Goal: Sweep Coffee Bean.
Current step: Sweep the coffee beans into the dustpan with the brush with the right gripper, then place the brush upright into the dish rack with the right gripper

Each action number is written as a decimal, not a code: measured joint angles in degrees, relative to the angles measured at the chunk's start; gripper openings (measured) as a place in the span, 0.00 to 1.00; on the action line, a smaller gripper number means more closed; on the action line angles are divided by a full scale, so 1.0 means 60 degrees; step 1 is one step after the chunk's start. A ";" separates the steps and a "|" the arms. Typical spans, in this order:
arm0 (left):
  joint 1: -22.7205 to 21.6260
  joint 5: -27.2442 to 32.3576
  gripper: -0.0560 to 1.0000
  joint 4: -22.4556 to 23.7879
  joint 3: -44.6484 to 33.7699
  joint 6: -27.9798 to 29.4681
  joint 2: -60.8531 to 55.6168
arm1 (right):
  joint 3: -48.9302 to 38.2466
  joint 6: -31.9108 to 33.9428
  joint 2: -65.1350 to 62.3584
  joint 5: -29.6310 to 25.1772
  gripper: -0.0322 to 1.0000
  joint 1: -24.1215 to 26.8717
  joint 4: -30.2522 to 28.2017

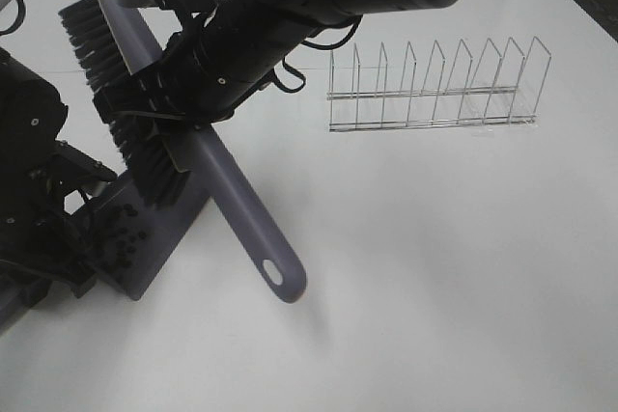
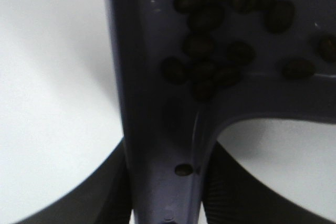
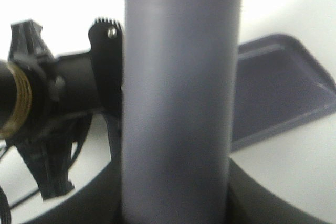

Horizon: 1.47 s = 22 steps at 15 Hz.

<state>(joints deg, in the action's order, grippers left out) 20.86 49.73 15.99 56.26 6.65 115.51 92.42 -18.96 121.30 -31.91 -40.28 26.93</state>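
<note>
The coffee beans (image 2: 210, 51) lie in the dustpan (image 2: 136, 103), just ahead of the left gripper (image 2: 168, 203), which is clamped on its handle. The right gripper (image 1: 169, 108) reaches across the middle and grips the tilted brush (image 1: 246, 224).

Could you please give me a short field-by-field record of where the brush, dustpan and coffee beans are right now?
left end effector: shut on the dustpan handle
right end effector: shut on the brush handle, reaching across to the left side
dustpan: at the left side of the table
coffee beans: lying inside the dustpan
brush: tilted, in the right gripper; bristle contact with the table or dustpan cannot be told
wire rack: upright on the right, apart from both tools
</note>
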 joint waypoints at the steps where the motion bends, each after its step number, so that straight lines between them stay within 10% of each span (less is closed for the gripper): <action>1: 0.0000 0.0000 0.37 0.0000 0.0000 0.0000 0.0000 | 0.0010 0.0000 0.0000 -0.0726 0.36 0.0010 -0.0420; 5: 0.0000 0.0019 0.37 -0.0029 0.0000 0.0000 0.0000 | -0.0239 0.0048 0.0458 -0.1805 0.36 0.0019 -0.1079; 15: 0.0000 0.0076 0.37 -0.0124 0.0010 0.0334 0.0000 | -0.0258 -0.0010 0.0668 0.2426 0.36 0.0019 0.0468; 18: -0.0029 0.0162 0.37 -0.0191 0.0067 0.0764 0.0010 | -0.0258 0.0010 -0.0162 0.2053 0.36 0.0076 0.0201; 22: -0.0592 0.0267 0.37 -0.1194 0.0334 0.1031 -0.0134 | -0.0258 0.1194 -0.0697 -0.0659 0.36 0.0773 -0.0029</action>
<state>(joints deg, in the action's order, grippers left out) 17.30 51.34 8.82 58.27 12.83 114.71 90.87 -11.80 117.11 -35.87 -35.64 26.76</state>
